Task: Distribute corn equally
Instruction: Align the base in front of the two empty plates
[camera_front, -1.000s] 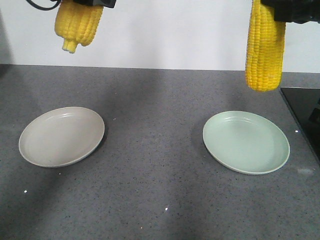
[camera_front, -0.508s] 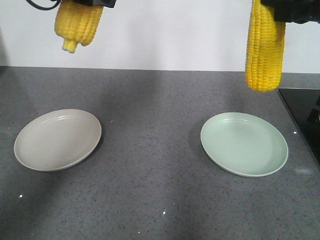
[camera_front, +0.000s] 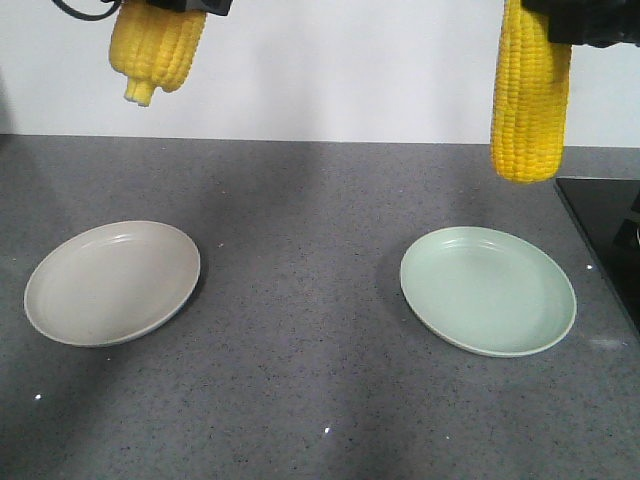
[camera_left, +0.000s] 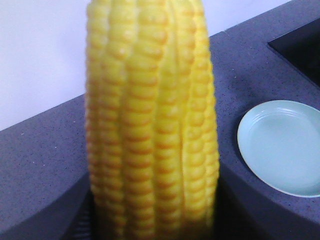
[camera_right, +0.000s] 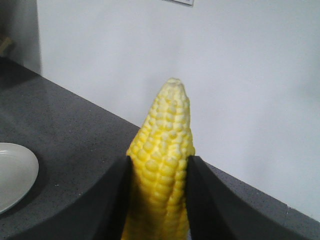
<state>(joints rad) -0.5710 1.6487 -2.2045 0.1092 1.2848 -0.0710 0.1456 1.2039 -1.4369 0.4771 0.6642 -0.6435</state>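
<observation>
On the grey bench (camera_front: 300, 300), a beige plate (camera_front: 112, 283) lies at 9 o'clock and a green plate (camera_front: 488, 290) at 3 o'clock, well apart, with a black panel (camera_front: 605, 230) at the far 3 o'clock edge. Nothing lies between the plates and the corn above. The left tool (camera_front: 590, 25) grips 1 blunt cob (camera_front: 530, 100), which hangs upright above the green plate. The right tool (camera_right: 159, 165) clamps 1 pointed cob (camera_right: 165, 130) high over the beige plate.

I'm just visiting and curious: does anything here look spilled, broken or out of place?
Nothing stands out. The left gripper holds one corn cob aloft, the right gripper the other cob; the green plate and beige plate lie flat, empty.
</observation>
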